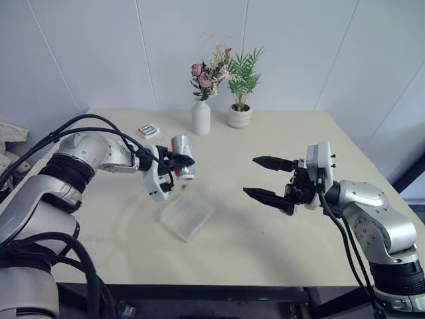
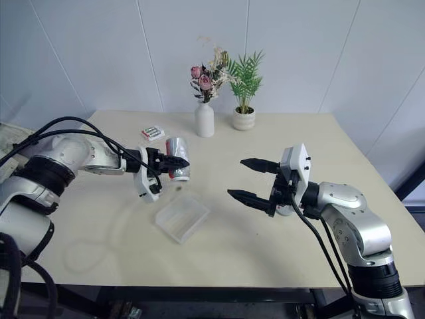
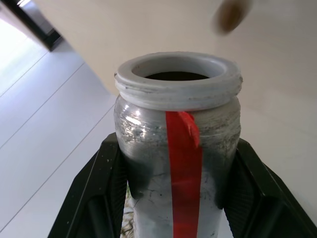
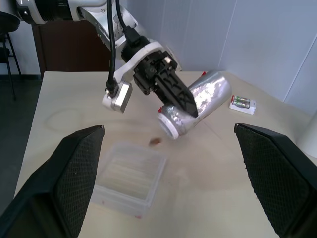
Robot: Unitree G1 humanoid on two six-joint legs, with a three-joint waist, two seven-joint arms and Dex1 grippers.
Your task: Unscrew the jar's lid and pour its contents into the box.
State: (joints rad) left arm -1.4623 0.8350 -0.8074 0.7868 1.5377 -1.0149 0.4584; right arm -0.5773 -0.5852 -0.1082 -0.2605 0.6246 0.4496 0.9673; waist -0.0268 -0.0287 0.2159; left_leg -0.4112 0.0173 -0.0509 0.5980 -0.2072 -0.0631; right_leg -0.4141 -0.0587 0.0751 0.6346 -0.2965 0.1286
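Left claw: the left claw (image 1: 178,159) is clamped on the jar (image 1: 183,157), one black finger (image 3: 94,193) down each side of it, held up over the tabletop (image 1: 279,226).
Jar: it is tipped over, open mouth angled down toward the box (image 1: 186,216); the rim is bare and white, so the lid is already off.
Right claw: the right claw (image 1: 265,178) stands spread wide with nothing between its fingers, well apart from the jar and pointed toward it.
Lid: I cannot make out where it has been put.
Contents: one small brownish bit (image 4: 155,142) shows just below the jar's mouth, by the far edge of the box; I cannot tell whether it is in the air or lying on the tabletop. The inside of the jar looks dark from the left wrist view and I cannot say how much is left in it.
Box: clear shallow tray lying flat on the tabletop, just below and a little in front of the jar; whether anything has landed in it I cannot tell.
Progress: unscrewing looks done and the pour is under way; what is left, I judge, is emptying the jar so the bits land inside the box rather than beside it.
Markings: the jar carries a plain red strip (image 3: 184,168) with no lettering. The small green-and-white packet (image 1: 149,130) behind it has print too small to read.
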